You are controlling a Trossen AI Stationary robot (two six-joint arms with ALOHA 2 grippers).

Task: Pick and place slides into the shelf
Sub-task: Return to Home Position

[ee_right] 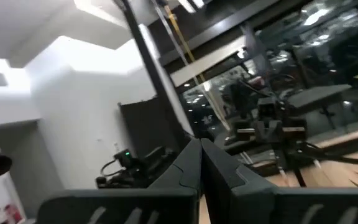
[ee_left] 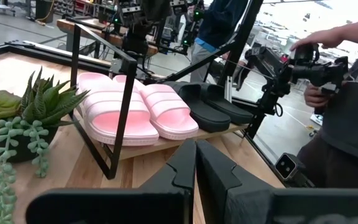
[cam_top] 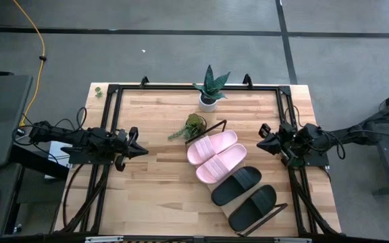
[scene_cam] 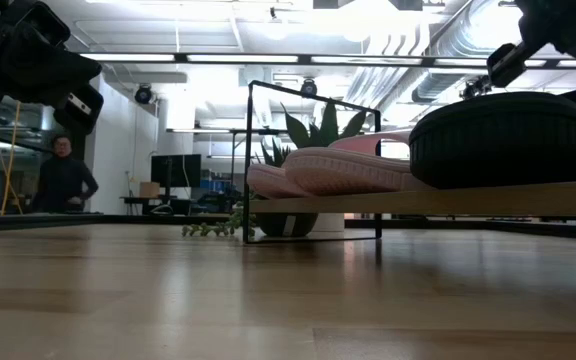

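Note:
Two light pink slides (cam_top: pixel 216 154) and two black slides (cam_top: pixel 245 196) lie side by side on the shelf (cam_top: pixel 281 208), a light-wood board with black wire ends set slantwise on the table. In the left wrist view the pink slides (ee_left: pixel 132 109) and black slides (ee_left: pixel 213 106) rest sole-down on the board. My left gripper (cam_top: pixel 142 150) hovers shut over the table's left side, pointing at the shelf. My right gripper (cam_top: pixel 261 143) is shut near the table's right edge, beside the shelf's far end. Neither touches anything.
A potted spiky plant (cam_top: pixel 210 88) stands near the far edge, and a small succulent pot (cam_top: pixel 193 126) sits by the shelf's far end. Bare tabletop (cam_top: pixel 154 189) lies left of the shelf. A person's hands (ee_left: pixel 319 62) show past the table in the left wrist view.

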